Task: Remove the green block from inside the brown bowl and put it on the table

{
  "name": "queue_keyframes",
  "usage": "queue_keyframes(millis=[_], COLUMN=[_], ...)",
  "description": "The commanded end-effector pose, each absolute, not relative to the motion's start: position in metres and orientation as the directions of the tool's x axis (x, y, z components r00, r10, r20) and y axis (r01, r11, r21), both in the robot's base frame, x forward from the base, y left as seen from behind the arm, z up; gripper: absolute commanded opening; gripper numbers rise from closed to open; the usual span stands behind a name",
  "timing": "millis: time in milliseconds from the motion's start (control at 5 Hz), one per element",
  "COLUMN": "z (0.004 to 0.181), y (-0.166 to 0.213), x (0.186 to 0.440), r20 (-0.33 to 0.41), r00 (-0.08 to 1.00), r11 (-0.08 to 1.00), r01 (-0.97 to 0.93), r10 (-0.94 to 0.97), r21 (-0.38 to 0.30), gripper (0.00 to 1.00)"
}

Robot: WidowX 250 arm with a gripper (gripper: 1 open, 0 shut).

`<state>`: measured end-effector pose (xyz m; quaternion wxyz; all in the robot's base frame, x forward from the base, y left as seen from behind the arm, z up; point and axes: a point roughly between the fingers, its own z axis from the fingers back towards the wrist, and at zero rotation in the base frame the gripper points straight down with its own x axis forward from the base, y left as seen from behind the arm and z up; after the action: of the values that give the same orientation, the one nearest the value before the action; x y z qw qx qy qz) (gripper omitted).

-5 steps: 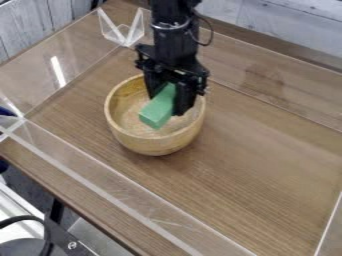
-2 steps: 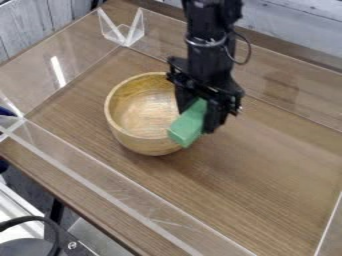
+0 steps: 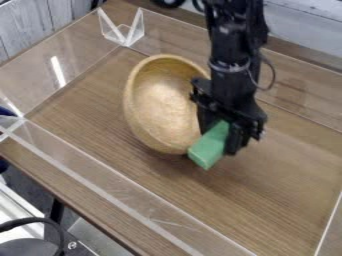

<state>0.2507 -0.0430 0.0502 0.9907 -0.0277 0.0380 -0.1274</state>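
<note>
Walls (image 3: 80,205) of clear acrylic edge the table (image 3: 287,170), a wood-grain surface that fills most of the view; a small clear bracket (image 3: 122,28) stands at the back, at about eleven o'clock from the bowl.

Left of centre sits the bowl (image 3: 158,108). It is tipped up on its side, its pale inside facing the lower right, its lower rim on the table and its far wall leaning against the arm's black fingers. Nothing lies inside it.

At four o'clock from the bowl, just beside its rim, is the gripper (image 3: 223,135), pointing straight down from the black arm (image 3: 237,40), which descends from the top edge. Its fingers are set narrow and clamp the upper end of the block (image 3: 209,149). That green bar hangs tilted, its lower end reaching toward seven o'clock, outside the bowl and low over the table. Whether its bottom corner touches the wood I cannot tell. The block's near side also lies close against the bowl's rim.

To the right, bare table runs to the far wall.
</note>
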Motion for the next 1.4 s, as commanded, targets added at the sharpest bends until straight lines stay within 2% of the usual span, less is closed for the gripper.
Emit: queue_keyframes(millis=[0, 400, 1200], z=[0.043, 0.048, 0.067], y=[-0.047, -0.043, -0.055], x=[0.256, 0.256, 0.258], r20=[-0.045, -0.040, -0.007], r00=[0.962, 0.966, 0.967], r11=[0.962, 0.966, 0.965], r01=[0.265, 0.251, 0.254], r10=[-0.268, -0.254, -0.255], r21=[-0.059, -0.059, -0.064], gripper=[0.00, 0.00, 0.00])
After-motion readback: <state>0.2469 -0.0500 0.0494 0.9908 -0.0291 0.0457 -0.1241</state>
